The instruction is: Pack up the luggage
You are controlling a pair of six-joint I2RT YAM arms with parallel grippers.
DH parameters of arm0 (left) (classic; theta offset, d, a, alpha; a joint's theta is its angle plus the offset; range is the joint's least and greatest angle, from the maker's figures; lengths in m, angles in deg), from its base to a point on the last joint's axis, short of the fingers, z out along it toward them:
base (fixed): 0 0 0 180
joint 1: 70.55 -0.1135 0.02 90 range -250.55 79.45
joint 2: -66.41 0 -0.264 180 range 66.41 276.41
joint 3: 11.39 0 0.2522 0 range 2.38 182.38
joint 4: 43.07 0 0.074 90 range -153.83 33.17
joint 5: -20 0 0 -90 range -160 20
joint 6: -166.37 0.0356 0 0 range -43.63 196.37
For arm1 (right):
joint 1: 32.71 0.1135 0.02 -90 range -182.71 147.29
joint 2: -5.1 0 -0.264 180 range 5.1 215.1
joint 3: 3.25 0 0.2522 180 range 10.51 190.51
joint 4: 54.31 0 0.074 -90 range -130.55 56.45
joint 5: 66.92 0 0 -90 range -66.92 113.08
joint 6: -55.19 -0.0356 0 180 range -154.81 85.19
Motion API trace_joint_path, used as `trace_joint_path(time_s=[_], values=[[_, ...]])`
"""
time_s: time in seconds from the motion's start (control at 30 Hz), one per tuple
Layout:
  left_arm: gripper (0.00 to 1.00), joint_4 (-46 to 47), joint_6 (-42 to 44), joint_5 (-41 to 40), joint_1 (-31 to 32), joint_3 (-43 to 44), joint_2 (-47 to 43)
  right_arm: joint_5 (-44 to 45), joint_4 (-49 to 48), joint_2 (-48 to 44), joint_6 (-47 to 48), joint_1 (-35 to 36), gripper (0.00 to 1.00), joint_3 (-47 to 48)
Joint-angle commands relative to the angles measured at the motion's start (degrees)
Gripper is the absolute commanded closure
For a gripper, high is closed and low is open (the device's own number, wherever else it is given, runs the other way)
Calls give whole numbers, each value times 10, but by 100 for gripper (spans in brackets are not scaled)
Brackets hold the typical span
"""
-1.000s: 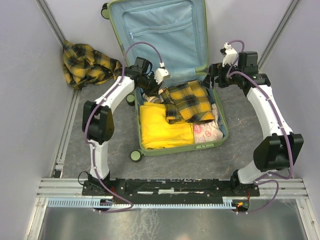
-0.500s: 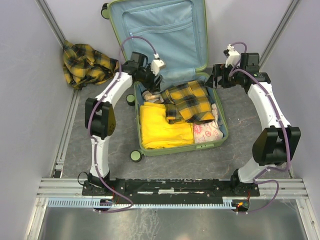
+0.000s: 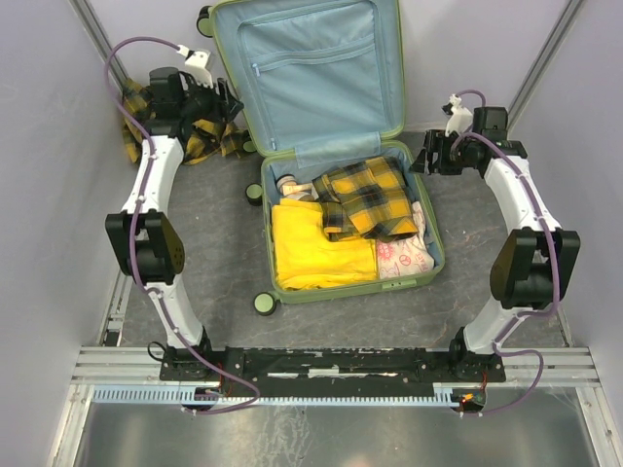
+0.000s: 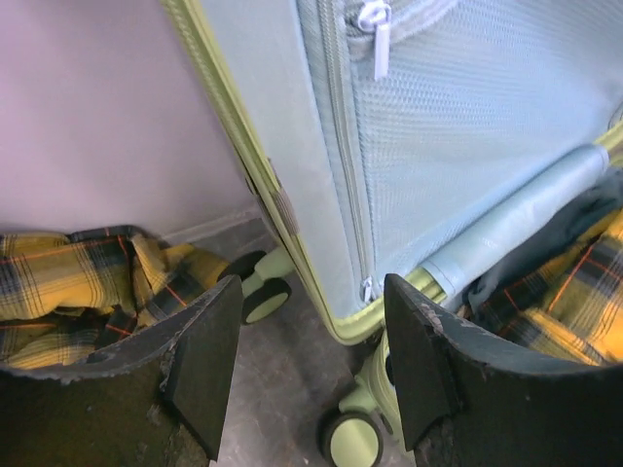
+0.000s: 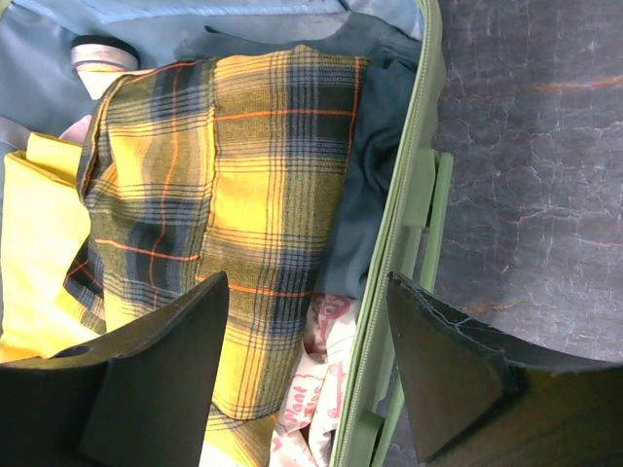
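The luggage, a lime-green suitcase, lies open with its blue-lined lid leaning against the back wall. Inside lie a yellow plaid shirt, a plain yellow garment, a white cloth with pink print and a dark teal garment. A second yellow plaid cloth is heaped on the floor at the back left. My left gripper hangs open and empty between that heap and the lid's left edge. My right gripper is open and empty above the suitcase's right rim.
The suitcase's black-rimmed wheels stick out near the left gripper. Grey walls close in on the left, back and right. A metal rail runs along the left floor edge. Bare grey floor lies right of the suitcase.
The left arm has swung out of the suitcase to the back left beside the floor heap, and its jaws have opened. The right gripper has drawn slightly right and narrowed a little.
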Motion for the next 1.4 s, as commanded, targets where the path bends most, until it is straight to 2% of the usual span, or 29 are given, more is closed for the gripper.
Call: trace_joint_path(time_s=[0.0, 0.07, 0.17, 0.33, 0.43, 0.5, 0.73, 0.9, 0.97, 1.07, 1.23, 1.37], values=[[34, 52, -70, 19, 0, 47, 34, 24, -3, 11, 8, -1, 28, 0], [35, 74, -86, 59, -1, 82, 60, 37, 10, 20, 11, -2, 30, -3], [38, 119, -112, 73, -1, 109, 93, 53, 27, 28, 20, -2, 34, -12], [66, 151, -143, 70, -2, 179, 151, 91, 53, 43, 33, -1, 43, -23], [87, 171, -151, 69, -1, 212, 179, 91, 52, 59, 23, -1, 53, -30], [96, 176, -151, 73, 0, 239, 196, 84, 45, 74, 8, -1, 61, -30], [97, 209, -143, 130, 1, 282, 218, 62, 7, 127, -53, -1, 90, 5], [97, 228, -121, 180, 12, 267, 191, 50, -23, 161, -97, 7, 98, 49], [97, 241, -107, 200, 19, 227, 161, 50, -30, 171, -104, 10, 98, 65], [97, 274, -74, 220, 26, 124, 91, 57, -34, 184, -110, 9, 98, 93], [97, 246, 33, 250, 29, -23, -18, 26, -54, 196, -133, 9, 98, 117], [97, 180, 131, 264, 29, -103, -82, 3, -46, 186, -117, 4, 77, 119]])
